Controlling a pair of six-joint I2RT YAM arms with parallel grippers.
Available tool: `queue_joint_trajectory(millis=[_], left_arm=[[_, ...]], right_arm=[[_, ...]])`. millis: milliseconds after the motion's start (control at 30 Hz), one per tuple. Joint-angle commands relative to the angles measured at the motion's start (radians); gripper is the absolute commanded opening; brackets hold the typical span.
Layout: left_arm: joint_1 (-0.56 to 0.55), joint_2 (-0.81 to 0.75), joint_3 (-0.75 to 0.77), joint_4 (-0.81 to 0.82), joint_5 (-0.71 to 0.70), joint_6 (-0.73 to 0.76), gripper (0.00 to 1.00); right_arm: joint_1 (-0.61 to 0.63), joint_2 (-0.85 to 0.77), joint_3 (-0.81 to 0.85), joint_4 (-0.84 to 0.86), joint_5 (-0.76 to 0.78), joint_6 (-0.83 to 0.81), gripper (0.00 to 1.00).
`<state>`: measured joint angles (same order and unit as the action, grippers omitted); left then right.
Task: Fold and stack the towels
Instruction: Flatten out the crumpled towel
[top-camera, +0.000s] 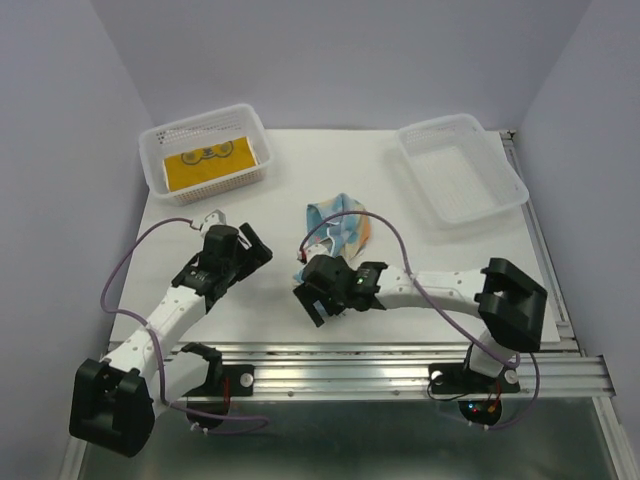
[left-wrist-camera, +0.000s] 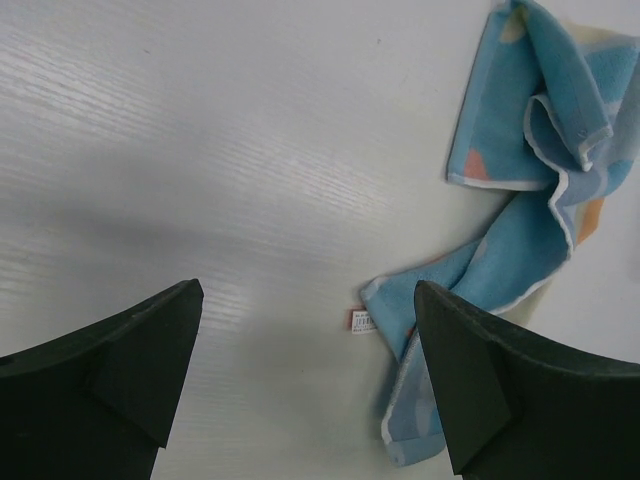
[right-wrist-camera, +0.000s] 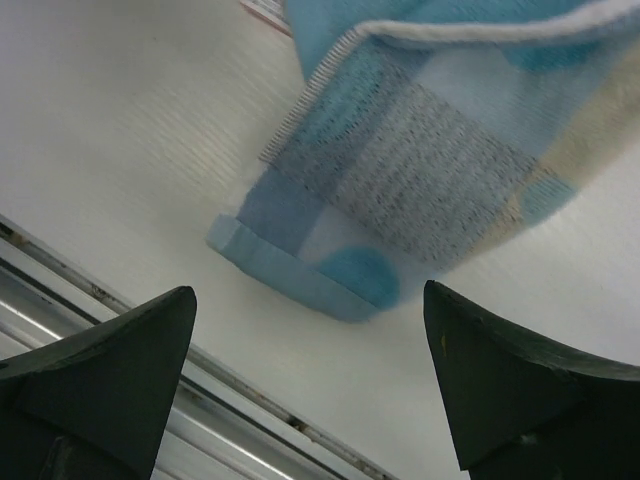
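Two towels show: a light blue towel lies crumpled mid-table on the white table, between both arms, and a mustard towel lies folded flat in the left basket (a second basket sits far right). The left gripper gapes wide over bare tabletop, the cloth just to its right. The right gripper is spread wide too, gripping nothing, the towel's hem just ahead of it.

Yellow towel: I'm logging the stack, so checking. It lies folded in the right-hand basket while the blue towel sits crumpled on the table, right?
Wrong basket. The top external view shows the yellow towel folded in the left-hand basket; the blue towel does sit crumpled on the table.
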<state>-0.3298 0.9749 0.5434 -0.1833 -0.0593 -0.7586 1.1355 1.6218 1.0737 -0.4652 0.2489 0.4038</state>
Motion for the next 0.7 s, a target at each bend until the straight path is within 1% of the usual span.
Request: queue_joint_trajectory(millis=[0, 67, 133, 267, 300, 567, 600, 667], left_arm=[[-0.002, -0.044, -0.023, -0.002, -0.033, -0.021, 0.99], [-0.002, -0.050, -0.028, -0.001, -0.031, -0.024, 0.99], [0.000, -0.051, -0.033, 0.002, -0.030, -0.025, 0.99], [0.000, -0.042, -0.036, 0.002, -0.034, -0.024, 0.99], [-0.002, -0.038, -0.036, 0.002, -0.036, -0.025, 0.99], [0.000, -0.019, -0.028, 0.011, -0.036, -0.021, 0.99], [0.000, -0.018, -0.028, 0.010, -0.036, -0.019, 0.99], [-0.002, -0.010, -0.028, 0.013, -0.037, -0.019, 0.99]], right_arm=[[0.070, 0.129, 0.173, -0.012, 0.145, -0.085, 1.00], [0.086, 0.185, 0.242, -0.039, 0.191, -0.094, 1.00], [0.092, 0.243, 0.278, -0.081, 0.228, -0.097, 0.95], [0.095, 0.276, 0.301, -0.096, 0.270, -0.077, 0.68], [0.095, 0.277, 0.301, -0.102, 0.273, -0.065, 0.59], [0.102, 0.259, 0.270, -0.128, 0.237, -0.049, 0.58], [0.104, 0.265, 0.267, -0.131, 0.234, -0.048, 0.54], [0.109, 0.268, 0.261, -0.136, 0.222, -0.045, 0.50]])
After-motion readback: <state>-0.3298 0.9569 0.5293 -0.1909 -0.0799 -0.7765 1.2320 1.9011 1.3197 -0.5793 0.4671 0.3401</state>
